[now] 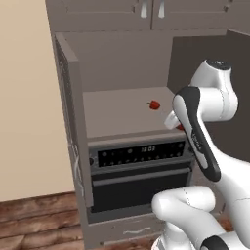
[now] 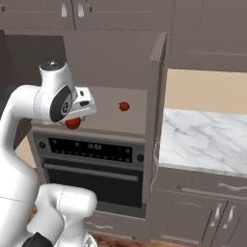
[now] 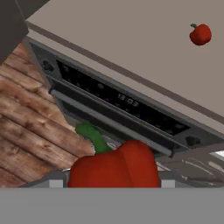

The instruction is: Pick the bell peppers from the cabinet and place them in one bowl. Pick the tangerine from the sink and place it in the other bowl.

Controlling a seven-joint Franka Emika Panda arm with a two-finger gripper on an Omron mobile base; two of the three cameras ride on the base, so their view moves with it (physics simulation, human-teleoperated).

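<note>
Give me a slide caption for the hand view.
Pincer holding a red pepper over the oven, second pepper on the shelf.

A white marble counter (image 2: 202, 140) lies to the right of the gripper (image 2: 74, 119), a little lower than it. A beige wall (image 2: 207, 89) rises behind the counter, and grey cupboard fronts (image 2: 202, 207) with metal handles stand beneath it. Upper cupboard doors (image 2: 96, 12) hang above the gripper. A plank floor (image 3: 30, 118) lies far below it.
</note>
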